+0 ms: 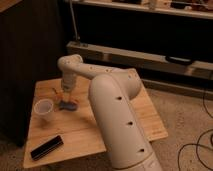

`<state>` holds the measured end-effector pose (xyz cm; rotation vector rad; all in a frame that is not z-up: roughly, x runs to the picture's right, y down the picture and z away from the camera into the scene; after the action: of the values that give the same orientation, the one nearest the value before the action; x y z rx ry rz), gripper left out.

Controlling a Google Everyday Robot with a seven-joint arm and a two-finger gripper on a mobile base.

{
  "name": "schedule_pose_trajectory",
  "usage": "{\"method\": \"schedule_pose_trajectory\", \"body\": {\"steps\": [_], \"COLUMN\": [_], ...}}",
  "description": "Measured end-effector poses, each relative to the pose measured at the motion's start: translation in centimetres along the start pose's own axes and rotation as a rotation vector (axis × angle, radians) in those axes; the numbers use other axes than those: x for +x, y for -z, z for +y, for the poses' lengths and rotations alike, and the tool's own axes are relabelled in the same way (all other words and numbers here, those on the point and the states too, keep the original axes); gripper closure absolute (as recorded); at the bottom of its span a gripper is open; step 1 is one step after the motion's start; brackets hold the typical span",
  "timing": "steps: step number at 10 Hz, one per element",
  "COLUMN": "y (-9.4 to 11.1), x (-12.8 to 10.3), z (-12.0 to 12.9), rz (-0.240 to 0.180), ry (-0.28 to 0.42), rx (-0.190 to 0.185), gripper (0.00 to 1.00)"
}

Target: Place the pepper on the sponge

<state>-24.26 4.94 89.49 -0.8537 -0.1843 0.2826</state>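
My gripper (66,96) hangs at the end of the white arm, pointing down just above the light-blue sponge (68,105) on the left part of the wooden table (90,130). It is shut, and the pepper sits in it. A thin orange-red streak, the pepper (54,90), shows on both sides of the gripper's fingers, above the sponge.
A translucent plastic cup (43,110) stands left of the sponge. A long black bar-shaped block (47,147) lies near the table's front left corner. The thick white arm (117,125) crosses the table's middle. A dark cabinet stands to the left, and cables lie on the floor to the right.
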Motion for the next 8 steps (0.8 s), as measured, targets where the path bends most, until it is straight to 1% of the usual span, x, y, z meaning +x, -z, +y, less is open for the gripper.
{"method": "schedule_pose_trajectory", "body": {"steps": [5,8], "y": [0.02,-0.45], "x": [-0.23,-0.07], "z": [0.46,0.57], "rz": [0.032,0.05], "ry": [0.032,0.041], "rx": [-0.007,-0.012], "gripper": [1.0,1.0]}}
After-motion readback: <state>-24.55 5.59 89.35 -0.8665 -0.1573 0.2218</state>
